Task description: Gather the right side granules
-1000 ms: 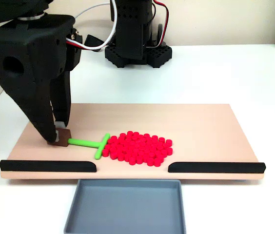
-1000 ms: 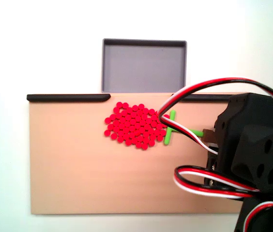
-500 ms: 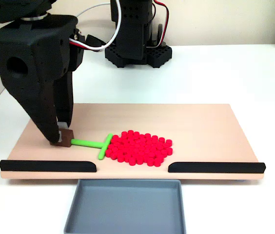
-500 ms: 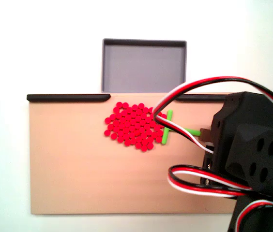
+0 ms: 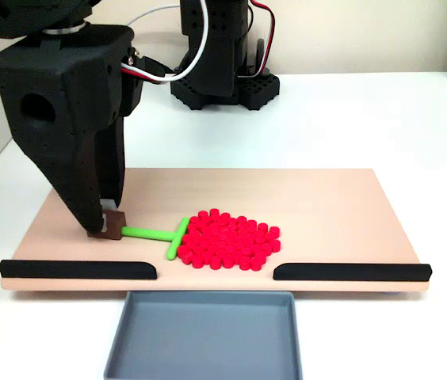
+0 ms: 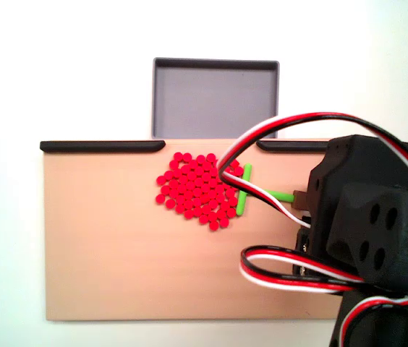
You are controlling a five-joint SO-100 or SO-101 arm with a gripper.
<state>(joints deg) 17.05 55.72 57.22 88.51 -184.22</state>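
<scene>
Red granules (image 5: 227, 241), tiny matte cylinders, lie packed at lower centre of the smooth tan board (image 5: 326, 206). The matte black pincer (image 5: 105, 224) clenches the brown block ending the green T-shaped stick (image 5: 164, 235), whose crossbar touches the pile's left edge in that fixed view.

The matte black plastic arm (image 5: 69, 119) carries red, white and black cables (image 6: 291, 271); round holes mark its casing.

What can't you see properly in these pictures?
- The hand: in the front fixed view its fingertips hide part of the brown block they clamp; from above the arm's black body covers the grip.
- The green stick: in the top-down fixed view the wires cross part of it.
- The granules: too small and crowded to count.
- The grey tray: cut off by the bottom edge in the front view.
</scene>
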